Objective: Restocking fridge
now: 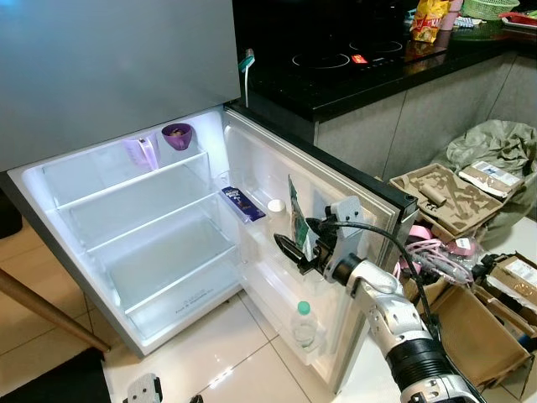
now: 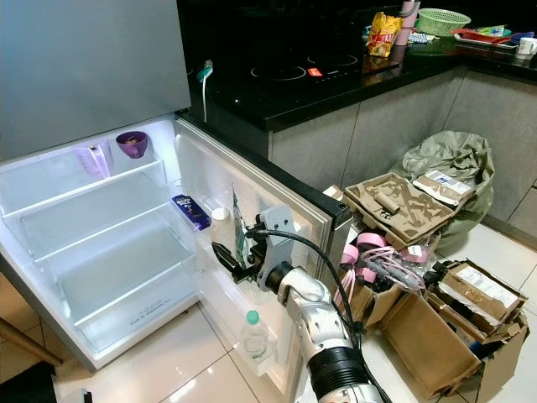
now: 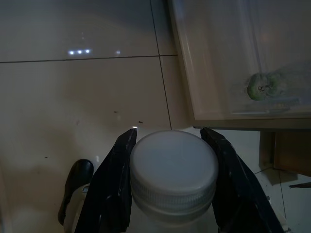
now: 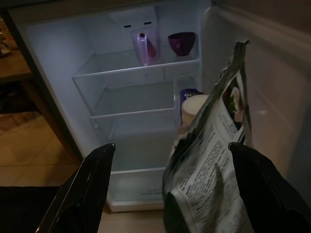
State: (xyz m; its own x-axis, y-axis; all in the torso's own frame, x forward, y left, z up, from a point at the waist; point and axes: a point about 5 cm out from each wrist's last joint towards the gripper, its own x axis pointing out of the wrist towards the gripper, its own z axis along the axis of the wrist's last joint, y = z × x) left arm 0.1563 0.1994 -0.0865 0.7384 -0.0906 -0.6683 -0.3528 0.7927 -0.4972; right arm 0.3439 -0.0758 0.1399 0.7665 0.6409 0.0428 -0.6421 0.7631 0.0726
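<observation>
The fridge [image 1: 168,277] stands open, its door [image 1: 352,180] swung toward me. My right gripper [image 1: 295,252] reaches into the door's middle shelf. Its fingers [image 4: 82,194] are spread open on either side of a green and white packet [image 4: 214,170] standing upright there [image 2: 239,225]. The packet leans near one finger. My left gripper [image 3: 170,133] hangs low over the floor tiles, shut on a white-capped bottle [image 3: 174,167]. A green-capped bottle [image 1: 304,323] stands in the door's bottom shelf.
A purple cup [image 1: 177,134] and a pale purple container [image 1: 143,151] sit on the top shelf. A blue packet [image 1: 243,203] and a white-lidded jar [image 1: 275,206] are in the door. Cardboard boxes [image 1: 478,327] crowd the floor on the right; a black hob counter [image 1: 352,67] is behind.
</observation>
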